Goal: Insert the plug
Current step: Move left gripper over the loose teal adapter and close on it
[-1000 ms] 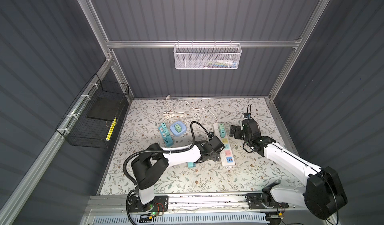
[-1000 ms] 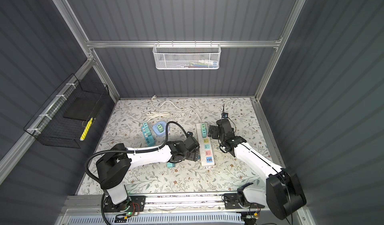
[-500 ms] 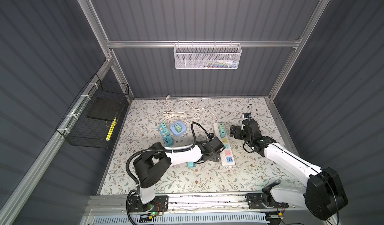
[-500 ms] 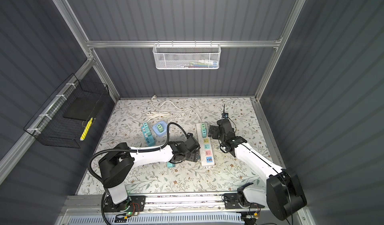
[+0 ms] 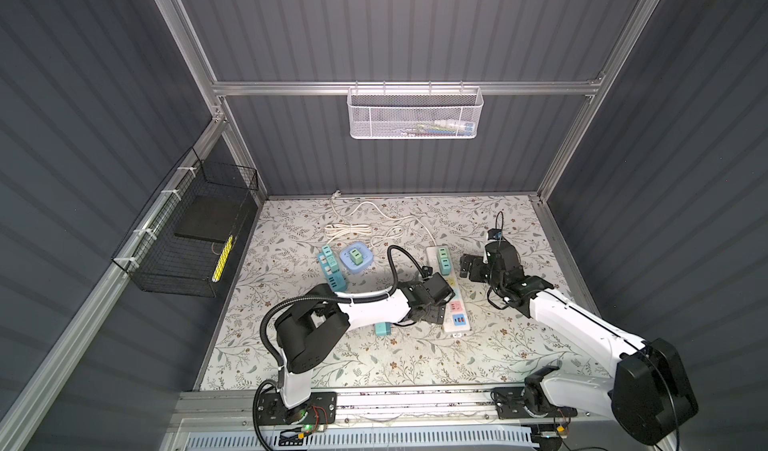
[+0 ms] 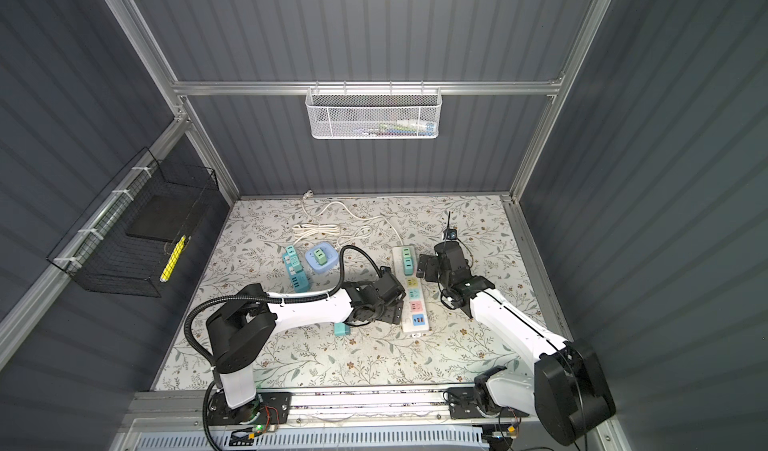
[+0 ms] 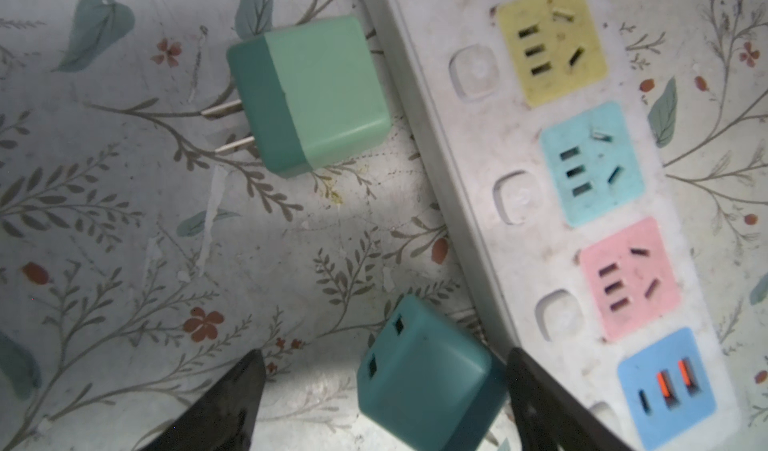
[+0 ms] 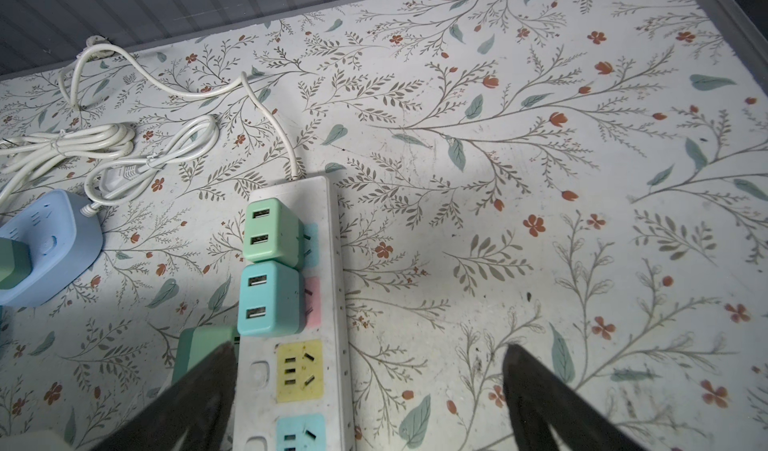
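The left gripper (image 7: pixel 385 352) is spread wide with the teal plug (image 7: pixel 424 382) sitting between its fingers (image 7: pixel 224 403). It's not squeezed yet, and it's tucked right against the strip (image 7: pixel 465 137) near the pink socket (image 7: pixel 627 278). The right gripper (image 8: pixel 368 347) is gaping too, holding nothing, hanging over the strip's edge.

My guess is that plug is a light, hard plastic cube with slick sides, so it'll want to twist or pop out. I'd pinch two flat opposite faces, square on. Can't see its prongs.

Only the left wrist view shows it; in both top views the arm (image 5: pixel 374 307) covers it. That view also catches a green plug (image 7: pixel 316 95) on its side, prongs out. The right wrist view adds seated plugs (image 8: pixel 270 230) and a free yellow socket (image 8: pixel 299 370).
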`<action>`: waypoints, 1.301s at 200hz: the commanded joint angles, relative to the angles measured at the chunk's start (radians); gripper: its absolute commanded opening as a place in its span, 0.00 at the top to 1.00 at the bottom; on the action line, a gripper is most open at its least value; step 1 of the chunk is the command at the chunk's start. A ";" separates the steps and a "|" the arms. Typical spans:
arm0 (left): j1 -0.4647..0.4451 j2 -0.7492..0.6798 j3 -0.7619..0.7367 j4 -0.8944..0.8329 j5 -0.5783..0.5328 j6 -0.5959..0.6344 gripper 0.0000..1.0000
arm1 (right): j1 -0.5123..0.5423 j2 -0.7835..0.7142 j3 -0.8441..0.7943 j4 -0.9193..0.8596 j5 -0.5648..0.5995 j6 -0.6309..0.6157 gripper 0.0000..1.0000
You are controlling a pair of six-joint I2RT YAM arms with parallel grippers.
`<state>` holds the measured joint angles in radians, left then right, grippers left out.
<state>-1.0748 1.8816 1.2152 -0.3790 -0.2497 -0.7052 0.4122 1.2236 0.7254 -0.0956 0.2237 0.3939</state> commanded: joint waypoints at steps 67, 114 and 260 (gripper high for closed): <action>-0.006 -0.007 -0.008 -0.052 -0.042 -0.020 0.13 | -0.003 -0.021 -0.015 -0.010 -0.015 0.012 0.01; -0.007 -0.066 -0.048 -0.103 -0.092 0.026 0.15 | -0.003 -0.032 -0.017 -0.011 -0.036 0.026 0.01; -0.006 0.040 0.134 -0.278 0.019 0.294 0.26 | -0.003 -0.055 0.034 -0.118 0.076 0.111 0.01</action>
<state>-1.0748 1.8820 1.3266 -0.5709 -0.2520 -0.4355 0.4122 1.1847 0.7292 -0.1589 0.1905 0.4347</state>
